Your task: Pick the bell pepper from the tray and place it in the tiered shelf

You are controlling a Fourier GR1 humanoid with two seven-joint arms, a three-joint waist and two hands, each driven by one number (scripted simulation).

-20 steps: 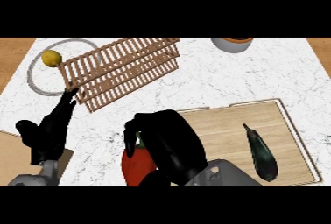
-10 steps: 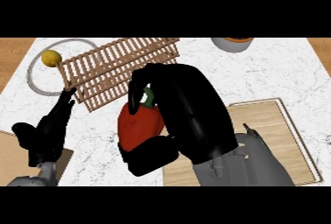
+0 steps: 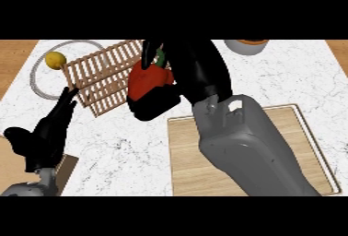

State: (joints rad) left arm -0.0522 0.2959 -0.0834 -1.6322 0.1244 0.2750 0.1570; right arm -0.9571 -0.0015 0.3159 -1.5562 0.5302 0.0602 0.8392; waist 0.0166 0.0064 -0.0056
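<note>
Right hand over marble counter

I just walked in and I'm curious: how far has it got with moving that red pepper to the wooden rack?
Done: the bell pepper is off the tray, lifted clear of the wood. In hand: the right hand is curled round it, holding it over the near edge of the slatted tiered shelf. Left: setting it down on the shelf and letting go. The left hand rests open at the lower left.
</note>
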